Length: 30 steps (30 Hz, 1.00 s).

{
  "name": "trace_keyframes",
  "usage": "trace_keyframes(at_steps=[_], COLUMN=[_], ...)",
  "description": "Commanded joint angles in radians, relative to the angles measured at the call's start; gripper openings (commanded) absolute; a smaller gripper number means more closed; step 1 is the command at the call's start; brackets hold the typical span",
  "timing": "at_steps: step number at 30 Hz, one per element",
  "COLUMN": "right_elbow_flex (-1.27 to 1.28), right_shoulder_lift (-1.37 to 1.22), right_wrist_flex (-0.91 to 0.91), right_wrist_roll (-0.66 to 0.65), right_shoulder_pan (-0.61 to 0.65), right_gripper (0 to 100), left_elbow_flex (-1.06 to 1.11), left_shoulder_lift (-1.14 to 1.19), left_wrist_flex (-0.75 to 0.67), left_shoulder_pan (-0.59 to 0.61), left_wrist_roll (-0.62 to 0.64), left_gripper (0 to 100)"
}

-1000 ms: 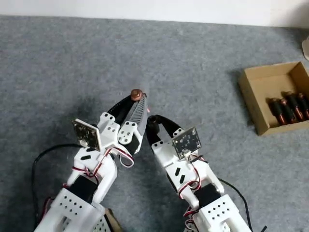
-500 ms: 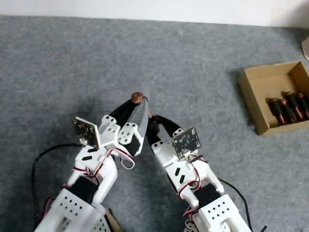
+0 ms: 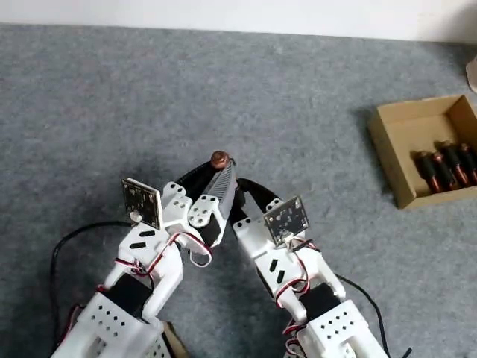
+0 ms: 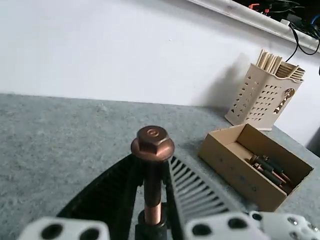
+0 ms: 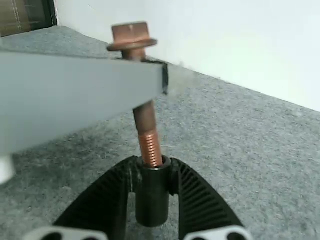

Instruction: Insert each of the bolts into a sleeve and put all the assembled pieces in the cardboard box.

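High view, left gripper (image 3: pixel 217 177): clenched on the bolt (image 3: pixel 218 159). The copper hex head shows above the fingertips, and the shank is hidden between the fingers.
High view, right gripper (image 3: pixel 240 192): just beside the left one, its dark fingers converging under it. The left arm's finger covers what it grips.
High view, cardboard box (image 3: pixel 387 142): at the right of the grey table (image 3: pixel 298 97), well apart from both arms and cut off by the frame edge. Assembled pieces (image 3: pixel 446 165) lie side by side in it; their number is hard to make out.
Left wrist view, bolt: upright, head up, pinched at the shank between two ribbed fingers. Its lower end meets the dark sleeve (image 4: pixel 150 227), which is mostly cut off by the frame.
Left wrist view, background: the open box lies beyond the bolt with the pieces inside. A pale perforated holder (image 4: pixel 264 95) with sticks stands behind it against the white wall.
Right wrist view, sleeve: black and upright, grasped between the right gripper's two fingers. The bolt's threaded tip sits in its mouth; how deep it goes cannot be told.
Right wrist view, left finger: a blurred grey bar crosses the bolt just under the head and hides part of the shank.
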<state>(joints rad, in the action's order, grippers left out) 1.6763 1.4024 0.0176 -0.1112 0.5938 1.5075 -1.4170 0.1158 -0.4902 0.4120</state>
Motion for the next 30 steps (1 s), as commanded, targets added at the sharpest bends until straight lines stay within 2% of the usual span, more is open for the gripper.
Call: trace_keyframes(at_steps=[1, 4, 9, 15, 19, 27, 30], right_elbow_flex=[0.134, 0.134, 0.134, 0.131, 0.130, 0.130, 0.130], right_shoulder_lift=[0.018, 0.018, 0.019, 0.019, 0.019, 0.019, 0.019], right_wrist_flex=[-0.033, -0.033, -0.033, -0.033, -0.033, -0.033, -0.033], right_wrist_roll=[0.006, 0.006, 0.006, 0.006, 0.006, 0.006, 0.006], right_shoulder_pan=[0.001, -0.007, -0.022, -0.018, -0.016, -0.019, -0.019], right_gripper=[0.6, 0.6, 0.6, 0.6, 0.6, 0.6, 0.6], left_elbow_flex=[-0.065, -0.067, -0.061, -0.065, -0.070, -0.070, -0.068], left_shoulder_lift=[-0.004, -0.012, -0.004, -0.002, -0.002, -0.002, -0.002], left_wrist_flex=[0.066, 0.123, 0.130, 0.158, 0.152, 0.158, 0.158], left_shoulder_pan=[-0.019, -0.007, 0.053, 0.051, 0.050, 0.050, 0.050], left_wrist_roll=[0.092, 0.160, 0.196, 0.186, 0.103, 0.101, 0.101], left_gripper=[1, 1, 1, 1, 1, 1, 6])
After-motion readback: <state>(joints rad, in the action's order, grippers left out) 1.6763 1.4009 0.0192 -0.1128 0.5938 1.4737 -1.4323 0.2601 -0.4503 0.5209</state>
